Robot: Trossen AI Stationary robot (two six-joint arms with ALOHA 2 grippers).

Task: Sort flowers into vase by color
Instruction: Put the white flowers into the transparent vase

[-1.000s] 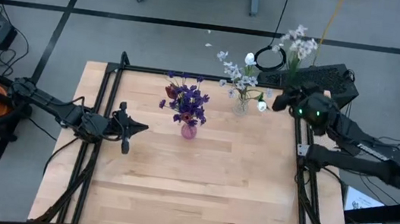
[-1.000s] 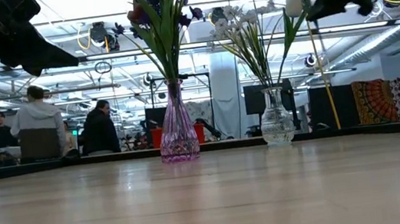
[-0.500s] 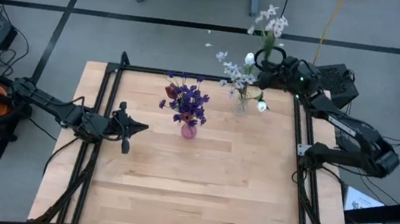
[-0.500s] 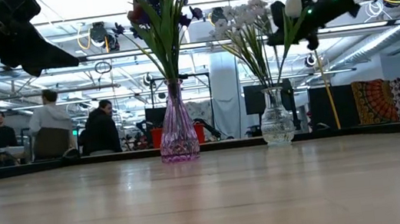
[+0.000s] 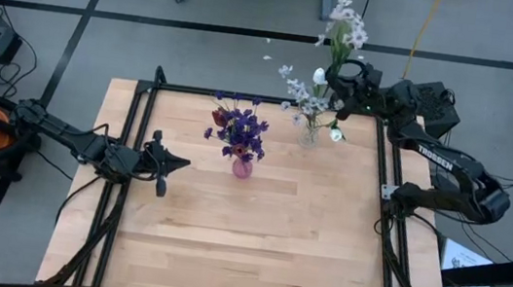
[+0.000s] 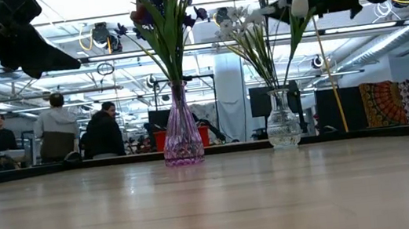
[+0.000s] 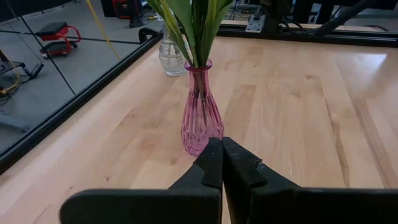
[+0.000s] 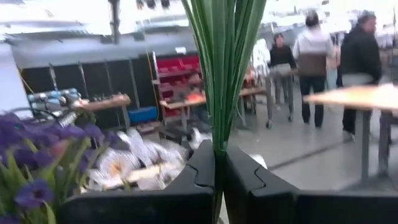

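The right gripper [image 5: 344,73] clenched a white spray [image 5: 346,24] by its stem, high above the clear vase [image 5: 309,133] at the far right, presumably to drop it in. The left gripper [image 5: 181,162], clenched empty, waited left of the pink vase [image 5: 242,167].

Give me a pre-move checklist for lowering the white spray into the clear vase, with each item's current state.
1. Grip: right tool is shut on the white spray's stem: ok.
2. Clear vase upright on the table: ok.
3. Stem end lined up over the vase mouth: cannot tell.
4. Colour match: clear vase holds white flowers: ok.
5. Left tool shut and waiting beside the pink vase, away from the drop: ok.
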